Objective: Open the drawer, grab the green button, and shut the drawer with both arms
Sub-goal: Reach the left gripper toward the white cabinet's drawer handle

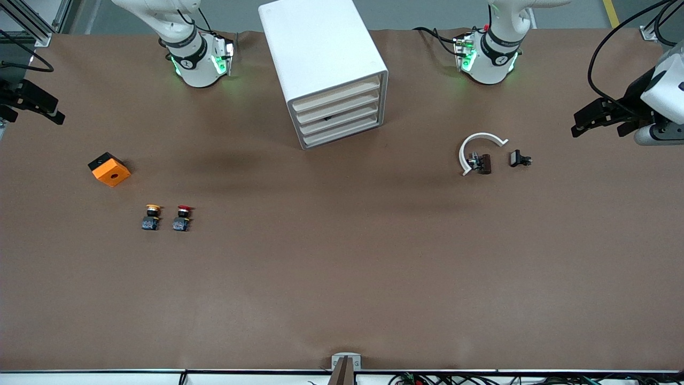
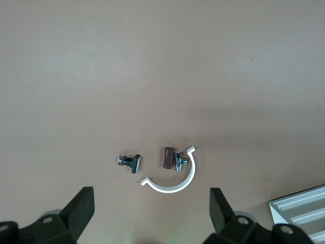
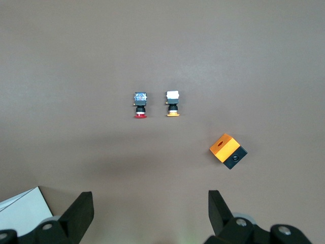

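Note:
A tall white cabinet (image 1: pixel 326 59) stands mid-table near the arms' bases, its four cream drawer fronts (image 1: pixel 337 115) all pushed in. The button with the green cap is hidden from every view. My left gripper (image 1: pixel 580 124) hangs open and holding nothing over the left arm's end of the table; its wrist view shows its fingers spread wide (image 2: pixel 151 203) and a corner of the cabinet (image 2: pixel 299 216). My right gripper (image 1: pixel 53 111) hangs open and holding nothing over the right arm's end, fingers wide apart (image 3: pixel 151 203), with a cabinet corner (image 3: pixel 23 208) at the frame's edge.
A yellow-capped button (image 1: pixel 152 216) and a red-capped button (image 1: pixel 183 217) lie side by side toward the right arm's end, with an orange block (image 1: pixel 109 169) beside them. Toward the left arm's end lie a white curved clip (image 1: pixel 475 144), a brown part (image 1: pixel 483 163) and a small black part (image 1: pixel 518 159).

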Controlling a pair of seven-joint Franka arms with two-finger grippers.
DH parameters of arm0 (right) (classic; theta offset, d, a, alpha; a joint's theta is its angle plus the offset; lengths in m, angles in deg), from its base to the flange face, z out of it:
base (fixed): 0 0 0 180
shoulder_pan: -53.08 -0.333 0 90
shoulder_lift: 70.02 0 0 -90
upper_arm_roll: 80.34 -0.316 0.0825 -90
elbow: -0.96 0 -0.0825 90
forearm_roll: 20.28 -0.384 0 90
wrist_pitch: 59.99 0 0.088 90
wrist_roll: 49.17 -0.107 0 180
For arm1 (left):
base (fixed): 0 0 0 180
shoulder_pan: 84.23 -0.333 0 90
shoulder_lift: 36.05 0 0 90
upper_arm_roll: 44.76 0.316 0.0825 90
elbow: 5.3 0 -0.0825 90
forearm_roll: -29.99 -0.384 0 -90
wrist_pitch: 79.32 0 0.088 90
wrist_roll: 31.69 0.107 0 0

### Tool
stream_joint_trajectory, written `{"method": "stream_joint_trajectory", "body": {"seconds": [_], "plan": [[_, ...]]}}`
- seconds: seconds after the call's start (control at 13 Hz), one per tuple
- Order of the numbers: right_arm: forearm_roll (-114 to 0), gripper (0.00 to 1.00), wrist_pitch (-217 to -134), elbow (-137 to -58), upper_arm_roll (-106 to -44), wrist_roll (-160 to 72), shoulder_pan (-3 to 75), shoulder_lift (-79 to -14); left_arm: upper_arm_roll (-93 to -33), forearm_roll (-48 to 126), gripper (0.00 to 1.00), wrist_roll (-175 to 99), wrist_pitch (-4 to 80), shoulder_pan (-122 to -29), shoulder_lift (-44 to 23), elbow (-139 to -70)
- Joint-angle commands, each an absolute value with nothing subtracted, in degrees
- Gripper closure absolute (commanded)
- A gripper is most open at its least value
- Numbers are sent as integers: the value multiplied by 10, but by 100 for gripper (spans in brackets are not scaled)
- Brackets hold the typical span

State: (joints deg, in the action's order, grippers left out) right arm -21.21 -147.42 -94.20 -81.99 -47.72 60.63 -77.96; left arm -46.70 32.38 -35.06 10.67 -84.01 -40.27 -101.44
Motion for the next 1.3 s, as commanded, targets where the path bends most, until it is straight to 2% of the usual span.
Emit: {"method": "stream_joint_trajectory", "body": {"seconds": [0.0,0.54,1.23], "plan": [[-219,0,-1481,-958,-824,-465,617,-796,-470,316,0,-355,95,-839,-397,-997],[-218,0,-1485,-958,-824,-465,617,-797,-470,317,0,-362,95,-840,-363,-988],[-212,0,-1483,-962,-824,-465,617,-797,-495,309,0,-535,79,-793,-202,-1004]]}}
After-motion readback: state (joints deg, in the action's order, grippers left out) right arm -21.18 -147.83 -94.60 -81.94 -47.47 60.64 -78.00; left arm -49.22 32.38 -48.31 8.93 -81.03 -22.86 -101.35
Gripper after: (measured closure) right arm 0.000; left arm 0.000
